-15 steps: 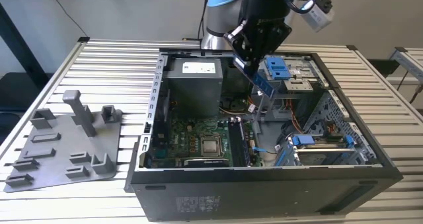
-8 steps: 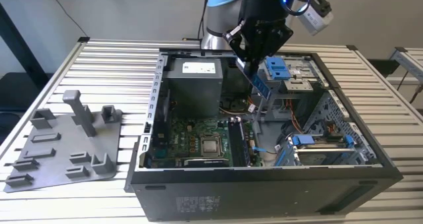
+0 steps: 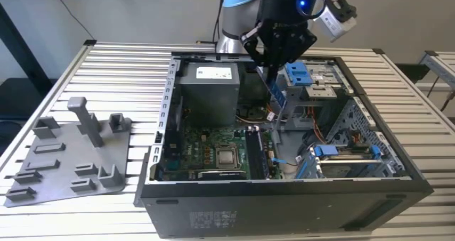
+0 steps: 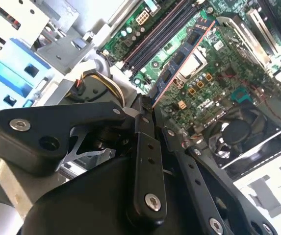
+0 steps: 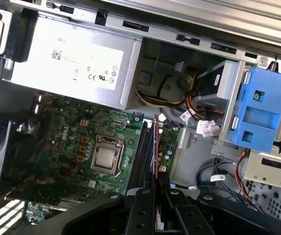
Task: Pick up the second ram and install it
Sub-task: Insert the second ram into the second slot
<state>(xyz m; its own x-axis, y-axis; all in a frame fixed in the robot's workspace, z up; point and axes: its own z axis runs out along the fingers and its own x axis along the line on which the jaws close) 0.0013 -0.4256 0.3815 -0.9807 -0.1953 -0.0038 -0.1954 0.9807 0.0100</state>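
Now, your fingers (image 4: 144,142) are clamped near the middle of the second ram (image 4: 182,56), and the stick sticks out on both sides of them. In the exterior view your arm (image 3: 242,6) points down into the open computer case (image 3: 284,198) lying on the slatted desk (image 3: 114,65). The stick is held at a slant over the motherboard (image 3: 213,145), near the grey power supply (image 3: 206,83). A grey tray (image 3: 64,161) lies beside the case, on the exterior view's left.

The second ram (image 3: 276,94), a thin dark stick with a bluish face, is held at a slant, clamped near its middle in my gripper (image 3: 271,65), its lower end over the motherboard (image 3: 213,145), apparently unseated.
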